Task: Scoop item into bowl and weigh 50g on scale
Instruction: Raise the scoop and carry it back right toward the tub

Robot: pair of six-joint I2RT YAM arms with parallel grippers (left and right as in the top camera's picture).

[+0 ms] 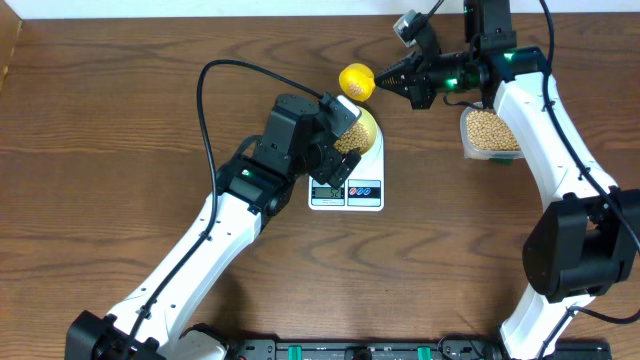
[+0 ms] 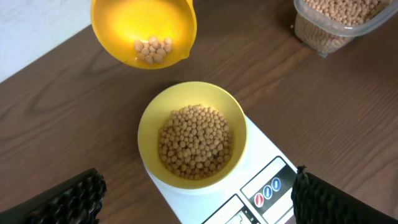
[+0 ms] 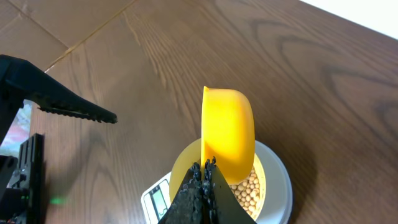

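Serrated black left end effector (image 2: 199, 180) fingers (image 2: 68, 199) flank round glossy bowl (image 2: 149, 118) of beans (image 2: 194, 142).

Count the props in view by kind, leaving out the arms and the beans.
Bowl: 1
Scoop: 1
Tub: 1
Scale: 1
Total: 4
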